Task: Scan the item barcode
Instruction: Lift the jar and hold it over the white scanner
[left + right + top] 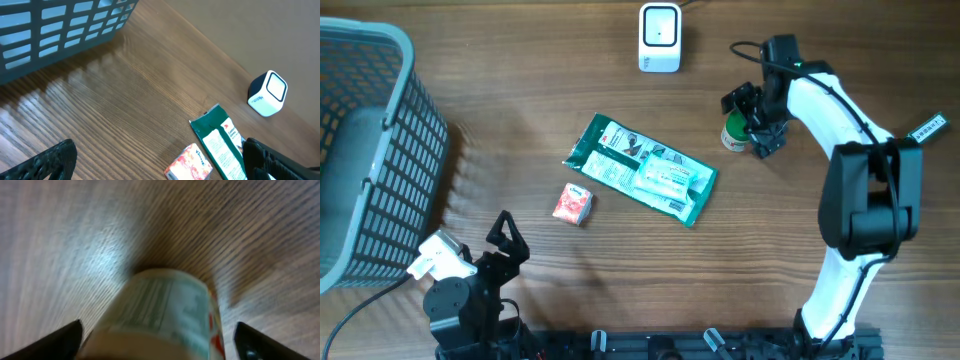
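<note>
Closest to the right wrist camera, the small round container [165, 310] fills the lower middle of the view. It has a pale body and a white-and-green printed label, with a strip of red at its 4 o'clock edge. The print is too blurred to read, and I cannot make out a barcode. Seen from overhead, its top is green.

The right gripper [157, 332] straddles the container with its jaws spread wide. One finger sits on each side, with wood grain showing in the gaps, so it is not clamped. The container stands on the table [790, 60] at about 2 o'clock from the centre.

At 7 o'clock the left gripper [510, 238] is fully spread and holds nothing.

Farthest off, at 12 o'clock, sits the white scanner [659, 37].
</note>
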Motion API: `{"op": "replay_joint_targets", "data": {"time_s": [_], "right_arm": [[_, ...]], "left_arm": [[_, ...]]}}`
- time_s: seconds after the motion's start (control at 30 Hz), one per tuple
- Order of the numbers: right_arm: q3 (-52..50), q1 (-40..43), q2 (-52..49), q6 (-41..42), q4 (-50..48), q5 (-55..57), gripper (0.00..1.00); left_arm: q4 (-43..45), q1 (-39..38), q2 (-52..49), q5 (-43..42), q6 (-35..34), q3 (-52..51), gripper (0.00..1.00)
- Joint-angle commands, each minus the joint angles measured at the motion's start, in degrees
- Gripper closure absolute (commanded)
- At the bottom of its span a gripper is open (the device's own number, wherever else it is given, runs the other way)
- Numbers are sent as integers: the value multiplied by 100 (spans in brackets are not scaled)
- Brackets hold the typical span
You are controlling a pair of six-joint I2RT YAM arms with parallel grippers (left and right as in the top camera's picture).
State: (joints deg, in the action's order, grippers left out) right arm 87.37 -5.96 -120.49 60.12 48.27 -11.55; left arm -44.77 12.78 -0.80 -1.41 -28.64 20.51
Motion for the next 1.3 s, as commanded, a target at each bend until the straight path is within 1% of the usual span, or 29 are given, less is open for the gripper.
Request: {"op": "replay_joint_targets", "data": {"time_s": [0.0,0.03,0.1,0.17,0.23,0.37,0.43,0.53,0.8,0.93,1.07,1.13,1.17,1.27], "right_arm": [[4,-17,-120,-170,-20,101,20],[4,-17,-120,-186,-24,136,25],[4,-17,-120,-332,-81,133,31],[22,-17,-114,-785,-153,109,33],[164,-17,-111,-1158,79,-76,37],[866,-17,-111,-2326,872,-1169,37],[1097,-17,-105,-2577,1257,-1622,37],[1137,-17,-96,-2962,1641,-2420,36],[1137,-20,7,-3582,2557,-2588,36],[1137,-92,11,-3751,2612,-2586,37],[1298,-413,74,-3781,2253,-2439,37],[1731,-632,81,-3742,2245,-1871,37],[2076,-785,81,-3746,2164,-1394,37],[2553,-1062,81,-3748,1534,-251,36]], "left_arm": [[13,9,33,39,-33,-4,0],[13,9,31,39,-33,-4,0],[13,9,31,39,-33,-4,0],[13,9,33,39,-33,-4,0],[13,9,33,39,-33,-4,0],[13,9,33,39,-33,-4,0],[13,9,31,39,-33,-4,0],[13,9,31,39,-33,-4,0],[13,9,31,39,-33,-4,0],[13,9,31,39,-33,-4,0],[13,9,33,39,-33,-4,0],[13,9,33,39,-33,-4,0],[13,9,31,39,-33,-4,0],[13,9,33,39,-33,-4,0]]}}
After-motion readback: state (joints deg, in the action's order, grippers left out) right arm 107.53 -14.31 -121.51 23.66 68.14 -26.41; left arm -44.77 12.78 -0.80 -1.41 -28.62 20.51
